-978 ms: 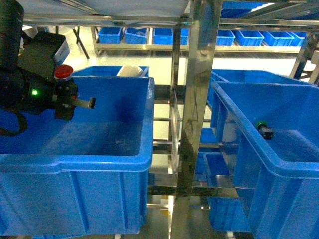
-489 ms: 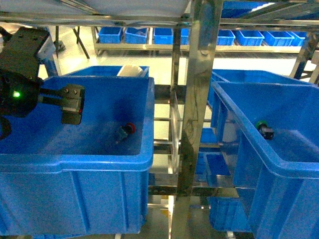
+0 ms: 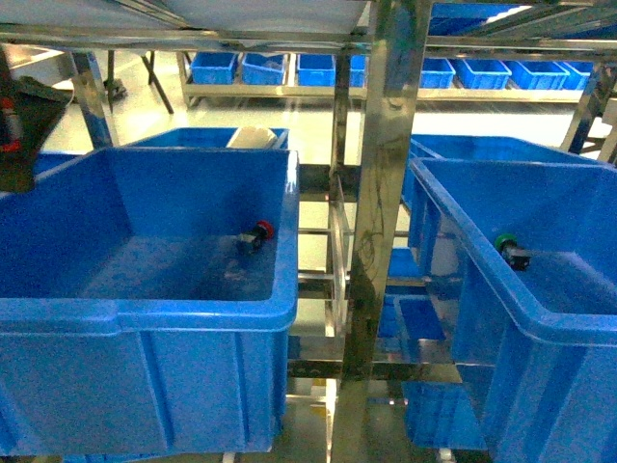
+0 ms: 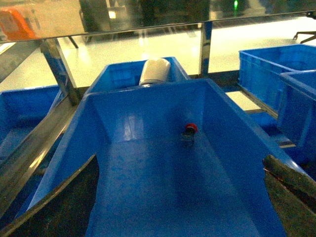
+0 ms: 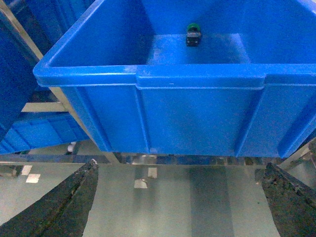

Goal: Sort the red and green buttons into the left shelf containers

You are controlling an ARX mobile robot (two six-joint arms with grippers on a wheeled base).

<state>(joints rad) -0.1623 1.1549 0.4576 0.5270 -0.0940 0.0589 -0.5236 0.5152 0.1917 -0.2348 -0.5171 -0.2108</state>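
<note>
**Red button down in left tub; green one waits in right tub**

Red button (image 3: pixel 258 232) lies on the floor of the left tub (image 3: pixel 193 313), close to the far right corner, tipped on its side with the cap toward the right wall. Left wrist view shows the same: red cap (image 4: pixel 190 128) up-frame, dark body below it.

Green button (image 3: pixel 511 252) sits in the right tub (image 3: pixel 501 280), midway between its left and right walls, cap (image 5: pixel 193 27) above the dark body (image 5: pixel 193 38).

My left gripper (image 4: pixel 180 197): fingers spread wide, nothing between them, above the near end of the left tub. Right gripper (image 5: pixel 180 197): fingers also apart, empty, outside and below the right tub's front wall.

Handling, my judgement: small, light, rigid plastic. Domed cap is smooth and likely to squirt out of a pinch. Better to close on the blocky body's flat sides, just under the cap. Not fragile. Smooth tub floor means a nudged button may skid toward the wall.

Green one probably goes next.
</note>
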